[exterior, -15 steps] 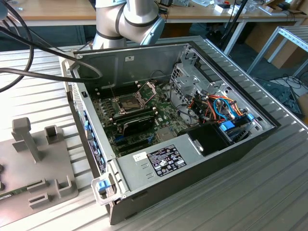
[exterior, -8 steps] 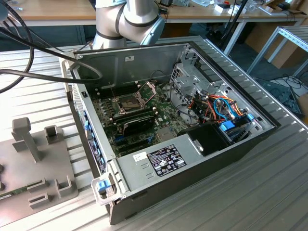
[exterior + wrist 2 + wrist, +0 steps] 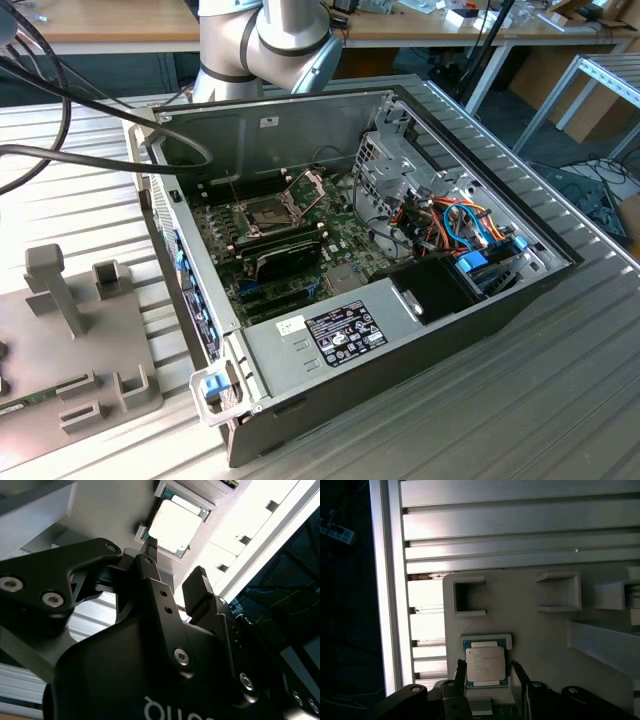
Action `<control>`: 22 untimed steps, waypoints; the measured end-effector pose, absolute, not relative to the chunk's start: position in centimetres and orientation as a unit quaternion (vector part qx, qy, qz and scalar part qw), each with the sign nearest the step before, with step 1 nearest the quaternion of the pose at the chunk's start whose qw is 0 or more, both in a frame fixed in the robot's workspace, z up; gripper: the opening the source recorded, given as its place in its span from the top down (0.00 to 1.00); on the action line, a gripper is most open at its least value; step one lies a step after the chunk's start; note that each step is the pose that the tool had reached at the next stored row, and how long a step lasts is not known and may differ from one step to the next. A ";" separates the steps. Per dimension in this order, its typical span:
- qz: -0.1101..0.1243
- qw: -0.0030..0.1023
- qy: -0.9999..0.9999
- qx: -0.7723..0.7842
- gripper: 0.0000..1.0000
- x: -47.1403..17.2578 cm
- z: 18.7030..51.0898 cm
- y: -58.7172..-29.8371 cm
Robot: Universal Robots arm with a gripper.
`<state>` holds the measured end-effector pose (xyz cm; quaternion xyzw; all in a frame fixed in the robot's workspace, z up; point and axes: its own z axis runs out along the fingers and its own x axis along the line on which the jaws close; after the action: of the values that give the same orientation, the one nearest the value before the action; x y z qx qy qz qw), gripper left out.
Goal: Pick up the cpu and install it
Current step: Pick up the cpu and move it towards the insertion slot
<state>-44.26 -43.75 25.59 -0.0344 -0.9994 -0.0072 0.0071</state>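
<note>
The cpu (image 3: 485,666) was found seated in its recess in the grey fixture plate (image 3: 545,640), below the spread fingers of the gripper (image 3: 489,670), neither finger being down beside an edge yet, unclamped.

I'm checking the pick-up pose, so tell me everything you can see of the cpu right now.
The cpu is a small flat square with a dull silver-grey metal top over a green rim. It lies flat in a shallow framed recess of the pale grey fixture plate. The open gripper hovers above it, its dark fingers not yet down beside its sides; there is no contact yet.
</note>
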 end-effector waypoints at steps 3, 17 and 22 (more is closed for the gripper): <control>-0.007 0.007 -0.999 -0.034 0.52 -44.3 25.1 -43.7; -0.007 0.007 -0.999 -0.035 0.52 -44.3 23.9 -43.8; -0.007 0.007 -0.999 -0.034 0.52 -44.3 23.8 -44.0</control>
<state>-44.26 -44.02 23.77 -0.0344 -0.9994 -0.0070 0.0074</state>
